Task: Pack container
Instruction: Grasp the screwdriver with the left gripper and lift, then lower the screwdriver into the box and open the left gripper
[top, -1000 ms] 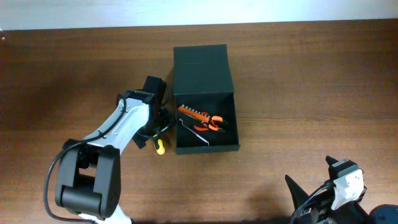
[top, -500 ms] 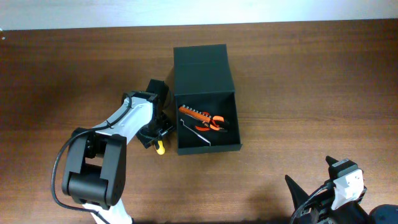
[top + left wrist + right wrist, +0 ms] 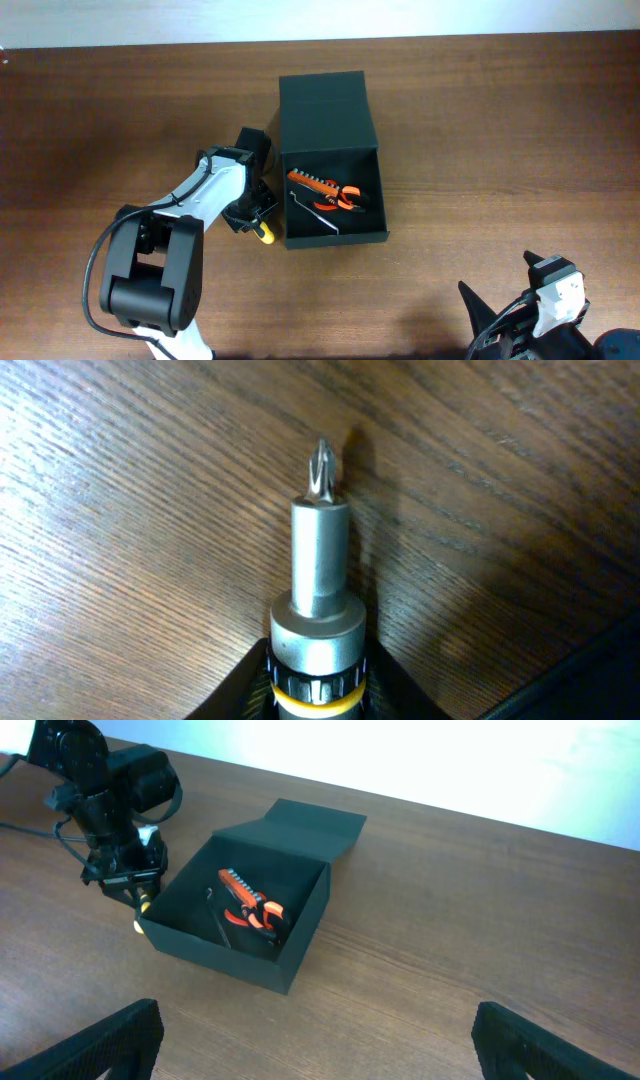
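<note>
The container (image 3: 335,239) stands open mid-table, a dark box with its flap lid (image 3: 323,108) laid back. Inside lie orange pliers (image 3: 346,198), an orange bit strip (image 3: 311,183) and a thin metal key (image 3: 318,216). My left gripper (image 3: 254,214) is down at the table just left of the box, shut on a screwdriver (image 3: 318,560) with a yellow-ringed handle. Its steel shaft and cross tip point away over the wood, and both fingers press the collar in the left wrist view. My right gripper (image 3: 320,1042) hangs open near the front right, nothing between its fingers.
The brown wooden table (image 3: 480,130) runs wide around the box. The container (image 3: 236,959) sits ahead and left of my right gripper, with the left arm (image 3: 108,802) at its near left corner. The table's back edge meets a pale wall.
My left gripper's fingers have closed in from wide open onto the screwdriver beside the box, and the yellow handle end has shifted slightly. The right arm has stayed still.
</note>
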{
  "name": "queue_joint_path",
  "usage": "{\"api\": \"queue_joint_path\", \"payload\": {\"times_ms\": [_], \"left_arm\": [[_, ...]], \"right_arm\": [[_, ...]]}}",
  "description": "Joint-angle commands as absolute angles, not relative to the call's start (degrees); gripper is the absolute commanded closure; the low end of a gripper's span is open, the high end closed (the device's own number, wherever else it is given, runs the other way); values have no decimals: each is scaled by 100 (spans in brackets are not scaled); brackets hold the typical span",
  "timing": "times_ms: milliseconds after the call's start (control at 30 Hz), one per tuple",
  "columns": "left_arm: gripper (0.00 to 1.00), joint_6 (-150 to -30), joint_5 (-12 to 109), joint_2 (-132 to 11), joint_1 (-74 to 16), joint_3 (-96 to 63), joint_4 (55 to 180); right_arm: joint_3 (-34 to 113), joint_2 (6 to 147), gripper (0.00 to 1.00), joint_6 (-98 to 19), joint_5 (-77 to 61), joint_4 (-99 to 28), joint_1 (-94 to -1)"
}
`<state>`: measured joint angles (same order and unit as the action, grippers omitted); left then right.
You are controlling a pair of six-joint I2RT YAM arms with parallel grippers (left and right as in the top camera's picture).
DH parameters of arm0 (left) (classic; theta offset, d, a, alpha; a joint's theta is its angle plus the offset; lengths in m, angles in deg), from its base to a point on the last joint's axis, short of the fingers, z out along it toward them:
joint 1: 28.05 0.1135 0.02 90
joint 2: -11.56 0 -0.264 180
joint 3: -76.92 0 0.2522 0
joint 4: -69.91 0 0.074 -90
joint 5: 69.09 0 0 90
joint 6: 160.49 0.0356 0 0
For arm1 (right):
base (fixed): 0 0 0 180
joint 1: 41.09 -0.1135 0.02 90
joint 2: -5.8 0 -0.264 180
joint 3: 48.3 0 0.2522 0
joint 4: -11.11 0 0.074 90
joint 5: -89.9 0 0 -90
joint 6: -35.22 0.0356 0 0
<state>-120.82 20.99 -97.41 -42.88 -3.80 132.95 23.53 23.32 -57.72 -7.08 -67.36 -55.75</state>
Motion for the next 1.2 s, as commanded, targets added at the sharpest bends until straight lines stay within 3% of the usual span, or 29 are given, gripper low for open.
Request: {"api": "queue_joint_path", "payload": {"times_ms": [0, 100, 633, 833, 1167], "left_arm": [[78, -12110, 2141, -9813, -4288, -330, 13192], [83, -12143, 2143, -9791, -4290, -330, 13122], [84, -12143, 1483, -8593, -4288, -330, 13077], [93, -12143, 1334, -7933, -4290, -335, 12937], [93, -12141, 1376, -7715, -4775, -1078, 12814]], "right_arm": [[2338, 2314, 1, -5726, -700, -6707, -5527], [2338, 2314, 1, -5726, -700, -6707, -5527], [2338, 2314, 1, -5726, -700, -6707, -5527], [2338, 2314, 1, -5726, -700, -6707, -5527], [2338, 2314, 1, -5726, -700, -6707, -5527]]}}
